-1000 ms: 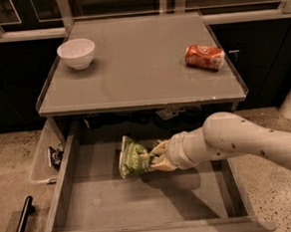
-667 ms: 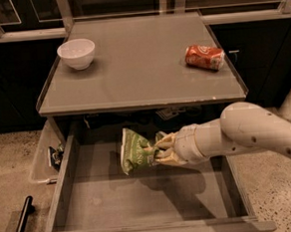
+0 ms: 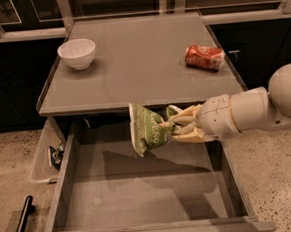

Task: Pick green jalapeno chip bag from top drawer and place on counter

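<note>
Hovering above top drawer [image 3: 141,200], gripper [image 3: 172,126] — jaws pinching green jalapeno chip bag [image 3: 146,132], lettering partly hidden

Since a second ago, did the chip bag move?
Yes. The bag, held in the gripper, rose from low in the drawer until its top reaches the counter's front edge.
</note>
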Controlling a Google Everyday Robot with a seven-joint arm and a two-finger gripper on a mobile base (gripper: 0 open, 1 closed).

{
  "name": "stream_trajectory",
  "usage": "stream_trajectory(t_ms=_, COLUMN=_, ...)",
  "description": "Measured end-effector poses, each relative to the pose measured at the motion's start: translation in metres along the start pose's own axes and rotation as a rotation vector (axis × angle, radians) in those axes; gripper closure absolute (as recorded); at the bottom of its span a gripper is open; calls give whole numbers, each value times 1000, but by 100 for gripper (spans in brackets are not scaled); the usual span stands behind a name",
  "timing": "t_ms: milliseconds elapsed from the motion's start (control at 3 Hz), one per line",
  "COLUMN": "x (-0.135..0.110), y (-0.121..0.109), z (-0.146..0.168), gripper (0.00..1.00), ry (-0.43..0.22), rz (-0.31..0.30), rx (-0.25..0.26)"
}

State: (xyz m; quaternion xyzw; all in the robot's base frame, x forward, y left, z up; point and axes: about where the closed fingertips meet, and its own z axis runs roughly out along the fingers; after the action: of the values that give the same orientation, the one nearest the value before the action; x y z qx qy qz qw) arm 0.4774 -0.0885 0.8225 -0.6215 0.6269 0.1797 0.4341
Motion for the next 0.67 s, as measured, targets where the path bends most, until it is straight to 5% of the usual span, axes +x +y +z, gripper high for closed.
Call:
stream_trajectory(t_ms=333, x=-2, y=-1, z=4, gripper=100, ry=1, rz=-8, rx=-10)
stream_trajectory(t_ms=667, x=-8, y=-26, z=20, gripper=100, ry=-7, rz=-36, rx=-35)
